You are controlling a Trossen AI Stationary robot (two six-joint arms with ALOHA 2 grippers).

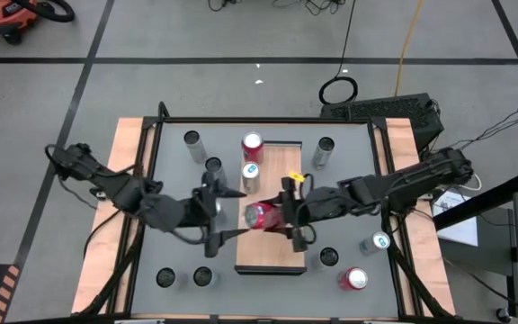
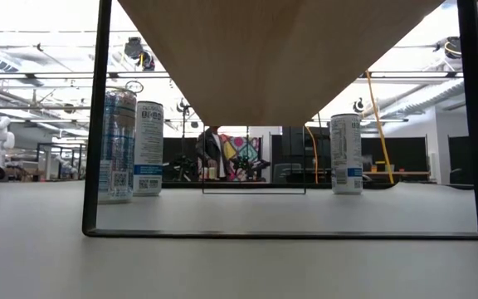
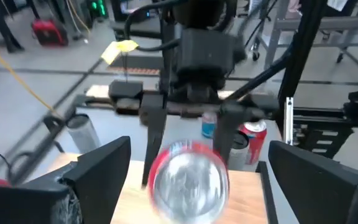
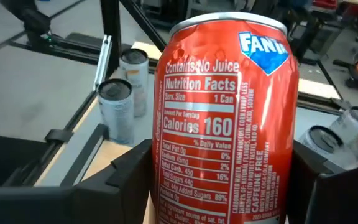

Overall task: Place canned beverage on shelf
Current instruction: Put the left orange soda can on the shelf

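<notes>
A red Fanta can point(image 1: 261, 214) is above the middle of the shelf point(image 1: 272, 256), the light-brown wood-grain board. My right gripper point(image 1: 283, 216) comes from the table's right and is shut on the can, which fills the right wrist view point(image 4: 229, 124). My left gripper point(image 1: 226, 214) is open on the can's left. Its fingers stand wide on either side of the can's silver top point(image 3: 188, 180) and do not touch it. In the low view the shelf point(image 2: 264, 58) shows from below and both grippers are hidden. My right gripper pinches the red can's side wall point(image 4: 166, 171) between its two fingers point(image 4: 126, 177), one on each side. The fingers come from the table's right and lie along the can. The can is tipped over with its top point(image 3: 188, 180) toward my left arm. I cannot tell whether it touches the board.
A red can point(image 1: 253, 146) and a white-blue can point(image 1: 251, 175) stand on the shelf's far end. Silver cans point(image 1: 192, 141) point(image 1: 323, 153) stand on the table at the back. Dark cans point(image 1: 165, 277) point(image 1: 328, 257), a red can point(image 1: 352, 279) and a white can point(image 1: 378, 241) stand near the front.
</notes>
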